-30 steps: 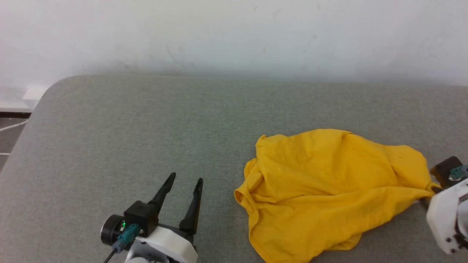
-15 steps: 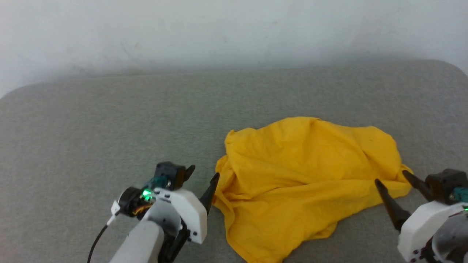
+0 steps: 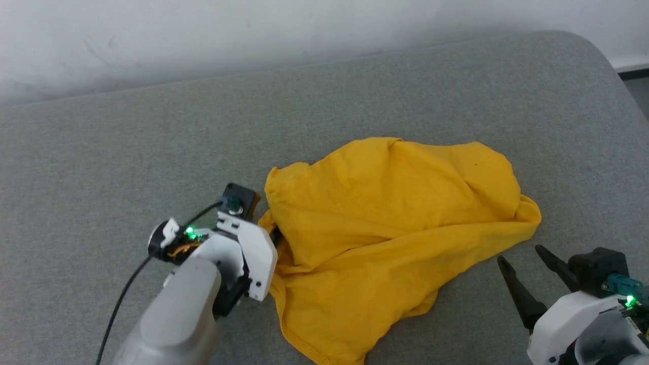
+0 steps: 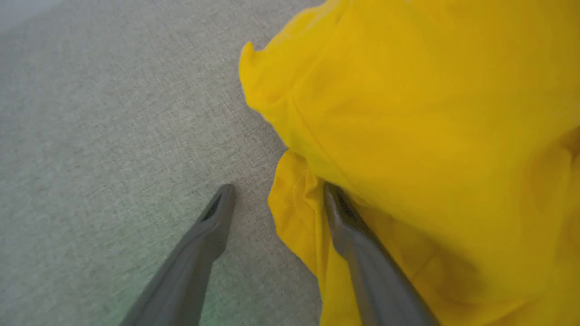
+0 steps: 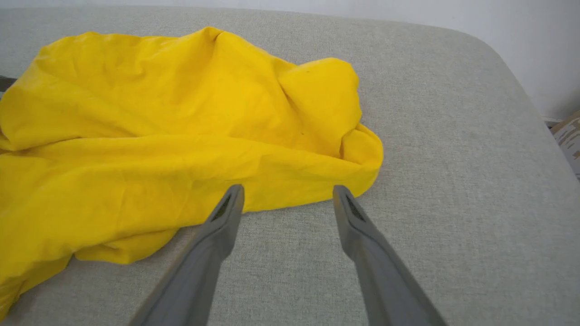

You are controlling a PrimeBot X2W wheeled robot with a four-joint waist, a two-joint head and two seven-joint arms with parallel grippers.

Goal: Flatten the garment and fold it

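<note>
The garment [image 3: 390,228] is a mustard-yellow T-shirt lying crumpled on the grey surface, with plain cloth up and its print hidden. My left gripper [image 3: 274,233] is at the shirt's left edge. In the left wrist view the left gripper [image 4: 278,192] is open; one finger [image 4: 213,222] rests on bare surface and the other finger [image 4: 349,222] is tucked under a yellow fold [image 4: 408,136]. My right gripper [image 3: 521,255] stands open near the shirt's right corner, holding nothing. In the right wrist view the right gripper [image 5: 287,190] has its tips just short of the shirt's hem [image 5: 290,181].
The grey padded surface [image 3: 127,142] runs to a white wall behind and ends in a rounded corner [image 3: 583,45] at the far right, with floor [image 3: 639,86] beyond. A black cable [image 3: 121,294] trails from my left wrist.
The camera has swung to the right. My left gripper has reached the shirt's left edge and slid one finger under it. My right gripper has come off the right corner and drawn back, open.
</note>
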